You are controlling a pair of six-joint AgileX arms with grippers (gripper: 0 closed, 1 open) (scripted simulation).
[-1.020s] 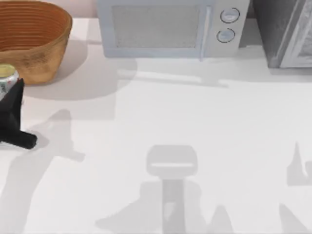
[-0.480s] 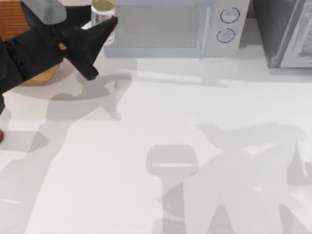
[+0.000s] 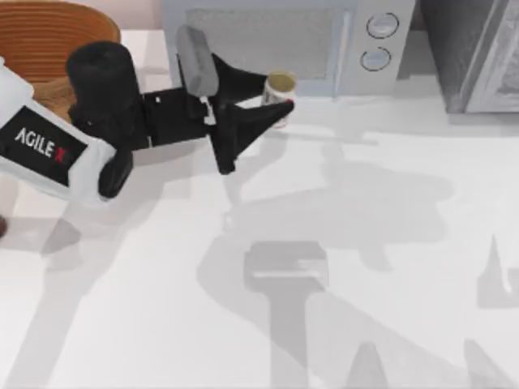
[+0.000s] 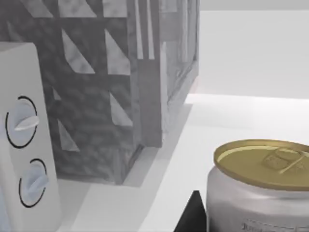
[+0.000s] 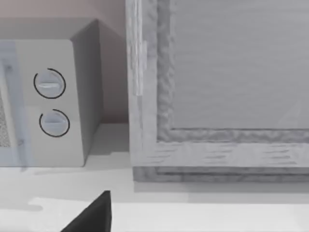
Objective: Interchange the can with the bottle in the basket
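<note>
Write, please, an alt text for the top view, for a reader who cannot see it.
The left gripper holds a gold-topped can in front of the microwave, its arm reaching across from the table's left side. The wicker basket sits at the far left corner, partly behind the arm.

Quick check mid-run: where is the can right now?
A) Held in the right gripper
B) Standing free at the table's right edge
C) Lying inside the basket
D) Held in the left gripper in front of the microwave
D: the can sits between the fingers of the left gripper, just in front of the microwave and well to the right of the basket.
</note>
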